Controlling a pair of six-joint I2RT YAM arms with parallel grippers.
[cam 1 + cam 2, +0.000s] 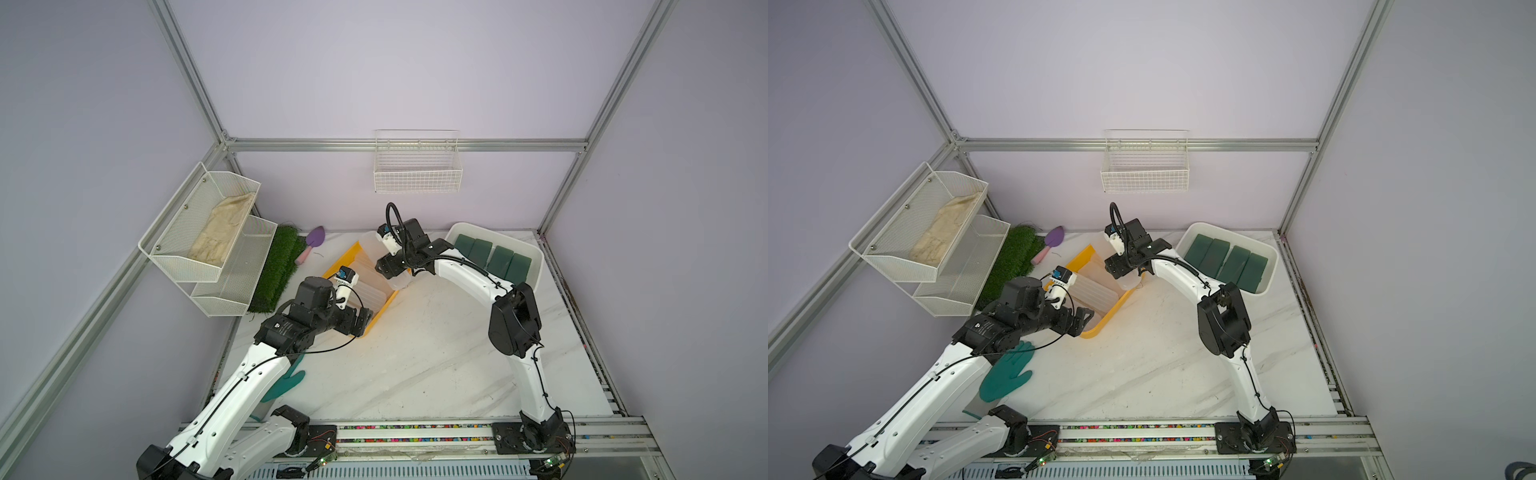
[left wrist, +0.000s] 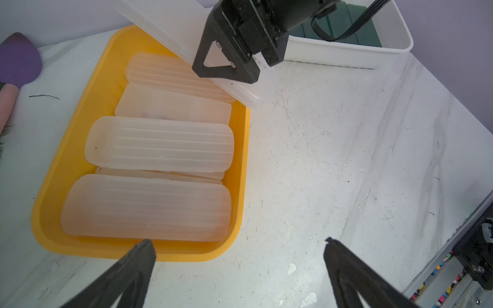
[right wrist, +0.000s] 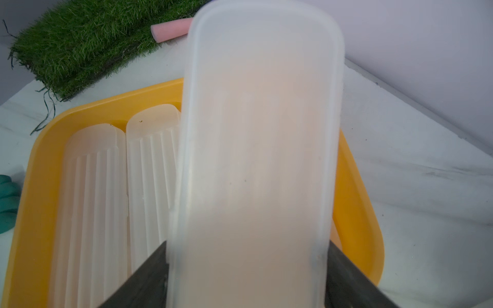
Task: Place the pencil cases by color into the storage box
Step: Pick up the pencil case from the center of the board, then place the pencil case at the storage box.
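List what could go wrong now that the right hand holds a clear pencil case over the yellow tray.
1. The right hand grips the clear case near one end, tilted; it might pivot or slip.
2. The yellow tray is crowded, with stacked cases overlapping; the new one may slide over the rim.

- My white left arm (image 1: pixel 232 395) rises from lower left in both top views; its black left gripper (image 2: pixel 238 241) gapes wide.
- My white right arm (image 1: pixel 530 382) elbows at centre right; its right gripper (image 3: pixel 246 253) pinches a frosted whitish plastic pencil case (image 3: pixel 261 133).
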